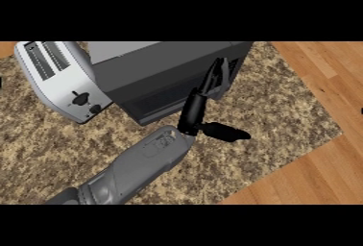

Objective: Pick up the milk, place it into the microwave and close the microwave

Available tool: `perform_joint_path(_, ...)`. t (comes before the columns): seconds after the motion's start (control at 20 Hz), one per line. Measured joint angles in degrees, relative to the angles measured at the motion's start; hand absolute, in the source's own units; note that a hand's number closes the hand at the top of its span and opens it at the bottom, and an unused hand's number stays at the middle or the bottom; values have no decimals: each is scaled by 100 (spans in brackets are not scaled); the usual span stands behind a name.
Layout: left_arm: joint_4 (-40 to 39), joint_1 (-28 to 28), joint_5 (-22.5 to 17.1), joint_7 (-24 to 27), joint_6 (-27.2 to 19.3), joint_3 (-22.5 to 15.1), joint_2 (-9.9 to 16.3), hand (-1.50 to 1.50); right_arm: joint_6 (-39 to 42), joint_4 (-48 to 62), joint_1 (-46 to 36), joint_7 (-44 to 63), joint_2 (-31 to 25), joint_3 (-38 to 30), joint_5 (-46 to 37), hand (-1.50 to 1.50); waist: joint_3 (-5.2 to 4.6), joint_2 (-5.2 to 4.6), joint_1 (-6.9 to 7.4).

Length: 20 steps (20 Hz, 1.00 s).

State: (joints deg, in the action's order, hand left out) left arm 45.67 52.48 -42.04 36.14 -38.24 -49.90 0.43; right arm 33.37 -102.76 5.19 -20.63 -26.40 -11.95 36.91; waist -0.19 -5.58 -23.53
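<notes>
The dark grey microwave (pixel 166 67) stands at the back of the counter, its front face turned toward me and its door looking shut. No milk shows anywhere in the head view. My left hand (pixel 193 113) reaches up from a grey forearm that enters at the lower left. It is open, its straight fingers (pixel 212 79) lying against the right part of the microwave's front and its thumb (pixel 227 132) sticking out to the right. It holds nothing. My right hand is out of the picture.
A silver toaster (pixel 60 79) stands close against the microwave's left side. The speckled counter (pixel 284 115) ends in a slanted edge at the lower right, with wooden floor (pixel 319 168) beyond it.
</notes>
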Motion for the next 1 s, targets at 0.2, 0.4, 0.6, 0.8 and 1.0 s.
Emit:
perform_joint_path(0.2,-43,17,-112,112,-13,-41,-1,-150,12,31,-58,70,-83,-42,99,-150,2,-2,-21)
perform_joint_path(0.4,-83,34,-220,220,-27,-90,-5,-150,32,57,-105,144,-152,-54,194,-150,2,-5,-37)
perform_joint_path(0.6,-112,47,-328,304,-34,-142,-7,-150,73,53,-150,209,-205,-37,303,-150,4,-5,-72)
perform_joint_path(0.8,-144,67,-434,376,-36,-197,-13,-150,117,54,-195,273,-262,-16,394,-150,4,-4,-83)
perform_joint_path(1.0,-187,99,-540,421,-27,-252,-24,-150,136,65,-226,322,-295,-13,499,-150,8,3,-85)
